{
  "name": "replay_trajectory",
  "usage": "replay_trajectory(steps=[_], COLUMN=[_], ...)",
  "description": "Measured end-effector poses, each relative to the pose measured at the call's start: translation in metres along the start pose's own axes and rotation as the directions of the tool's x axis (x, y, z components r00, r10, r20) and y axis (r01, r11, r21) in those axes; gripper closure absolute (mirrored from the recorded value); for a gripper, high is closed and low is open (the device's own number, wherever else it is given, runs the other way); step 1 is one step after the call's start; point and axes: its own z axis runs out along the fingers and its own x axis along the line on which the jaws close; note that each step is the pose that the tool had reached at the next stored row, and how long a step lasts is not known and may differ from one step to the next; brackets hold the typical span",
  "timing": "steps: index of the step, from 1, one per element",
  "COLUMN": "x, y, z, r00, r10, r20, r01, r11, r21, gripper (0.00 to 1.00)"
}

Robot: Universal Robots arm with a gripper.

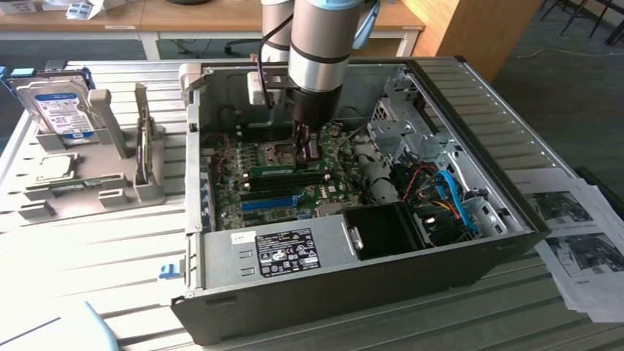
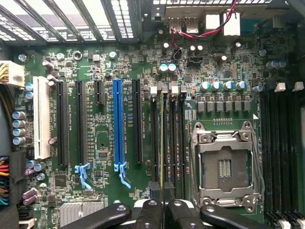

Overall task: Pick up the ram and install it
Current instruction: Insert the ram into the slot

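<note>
**Exterior view.** One grey arm reaches down into one open dark metal computer case, which stands on a pale slatted surface. The end effector is low over the green motherboard. The ram, one thin green stick, runs along the black slots toward nine o'clock from the fingers. At nine o'clock of the case, one grey plastic holder carries one boxy silver hard drive upright. At four o'clock lie a few printed sheets.

**Wrist view.** The end effector, black and glossy, is closed on the ram, seen edge-on as a narrow strip. The stick stands at a bank of four black memory slots; how deep it sits I cannot tell. Just beside that bank is one square steel processor socket. On the bank's other side are one blue slot, one white slot, three long black slots and one short one.
</note>
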Motion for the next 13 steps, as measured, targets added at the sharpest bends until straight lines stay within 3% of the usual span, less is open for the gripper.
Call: replay_trajectory(steps=[13], x=[-0.0001], y=[0.0000], z=[0.0008], r00=[0.9991], r10=[-0.042], r20=[-0.0005], r01=[0.042], r11=[0.9991], r21=[-0.0006], gripper=[0.89])
